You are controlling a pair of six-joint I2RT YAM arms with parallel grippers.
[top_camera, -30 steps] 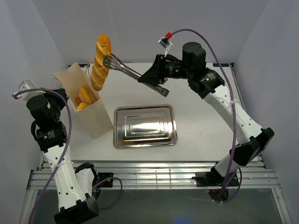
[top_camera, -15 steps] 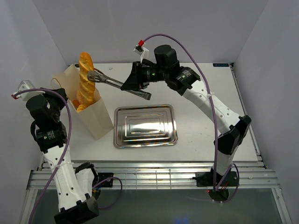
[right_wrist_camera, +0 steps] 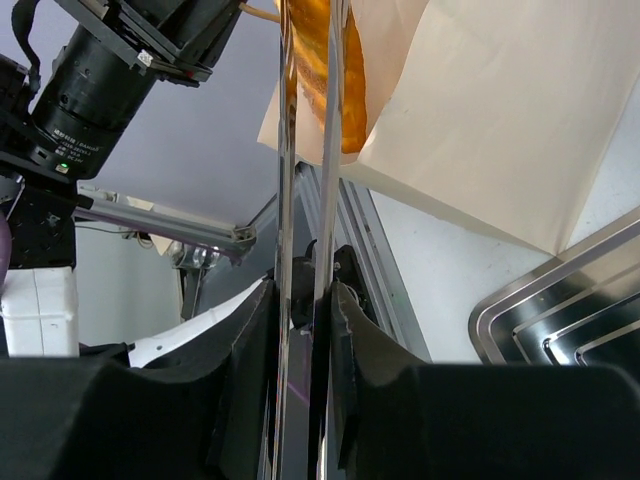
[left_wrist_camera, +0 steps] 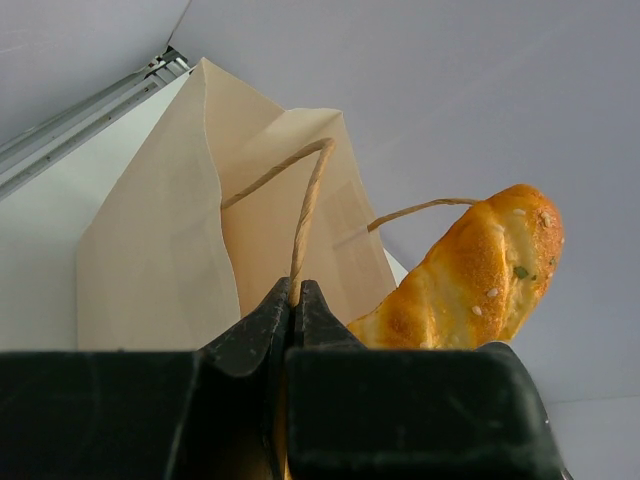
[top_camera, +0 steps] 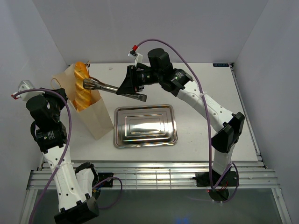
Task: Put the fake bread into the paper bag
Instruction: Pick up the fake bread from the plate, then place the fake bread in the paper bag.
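Fake bread [top_camera: 81,88]: one golden baguette, near upright, lower end inside the open top of the paper bag [top_camera: 97,120], upper end protruding. Metal tongs [top_camera: 108,87], squeezed narrow, grip its middle; right gripper [right_wrist_camera: 303,300] clamps the tongs. Left gripper [left_wrist_camera: 293,303] pinches the bag's cord handle [left_wrist_camera: 305,205]. Steel tray [top_camera: 145,126] lies just beside the bag.

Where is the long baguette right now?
In the top view the baguette is at the far left, its lower end inside the mouth of the paper bag, pinched by the tongs held in the right tool.
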